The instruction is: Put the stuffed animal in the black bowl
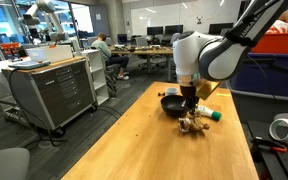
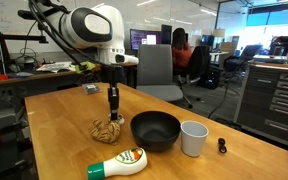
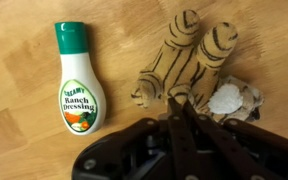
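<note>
Where jaws overlap it, stuffed animal (image 3: 189, 62) is hidden.

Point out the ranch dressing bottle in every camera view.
In an exterior view: the ranch dressing bottle lies right of centre, just right of the stuffed animal.
In an exterior view: the bottle lies at bottom centre, in front of the black bowl.
Wrist view: the bottle is at left, green cap up.
Shared landmark: the stuffed animal beside it.

Stuffed animal (image 3: 189, 60) partly behind fingers (image 3: 176, 128)
</note>
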Available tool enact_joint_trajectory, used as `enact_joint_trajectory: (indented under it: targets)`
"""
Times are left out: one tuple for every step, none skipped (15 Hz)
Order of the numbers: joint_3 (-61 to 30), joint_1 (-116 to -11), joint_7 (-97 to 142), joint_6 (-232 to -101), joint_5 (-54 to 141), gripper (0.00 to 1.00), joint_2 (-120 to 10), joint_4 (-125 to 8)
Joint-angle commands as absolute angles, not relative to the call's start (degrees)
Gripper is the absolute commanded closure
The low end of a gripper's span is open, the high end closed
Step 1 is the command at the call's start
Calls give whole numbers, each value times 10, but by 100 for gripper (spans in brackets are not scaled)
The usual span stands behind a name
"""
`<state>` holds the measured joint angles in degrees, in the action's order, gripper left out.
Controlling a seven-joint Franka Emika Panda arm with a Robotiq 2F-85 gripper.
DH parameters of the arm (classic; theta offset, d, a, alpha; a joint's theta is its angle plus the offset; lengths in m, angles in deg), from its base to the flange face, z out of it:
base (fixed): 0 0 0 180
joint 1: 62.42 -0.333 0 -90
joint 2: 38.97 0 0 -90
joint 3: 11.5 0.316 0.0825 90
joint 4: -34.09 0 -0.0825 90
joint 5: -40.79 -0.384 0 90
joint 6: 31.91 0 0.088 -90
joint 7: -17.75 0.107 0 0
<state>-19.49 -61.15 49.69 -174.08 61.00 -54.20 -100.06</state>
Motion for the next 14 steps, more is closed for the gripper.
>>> enact_joint_trajectory:
  targets:
    - [-210,-626,492,-1734,625,94,-549,-986]
    - [-211,-627,494,-1739,626,93,-550,-986]
    - [-212,-627,496,-1746,626,94,-551,-986]
    - [-213,-627,499,-1757,630,94,-552,-987]
    - [-204,-651,520,-1721,637,96,-492,-1012]
    - [-199,-658,525,-1719,640,96,-474,-1018]
    - [-194,-665,530,-1716,647,97,-458,-1021]
    - [-187,-674,537,-1711,654,97,-436,-1025]
    - [-177,-681,541,-1708,660,97,-417,-1027]
    - [-167,-686,543,-1705,666,97,-398,-1028]
    - [-155,-687,547,-1702,671,97,-381,-1030]
    - [-142,-686,543,-1701,670,97,-365,-1031]
    - [-129,-685,541,-1700,668,97,-351,-1032]
    - [-118,-681,535,-1697,659,97,-337,-1033]
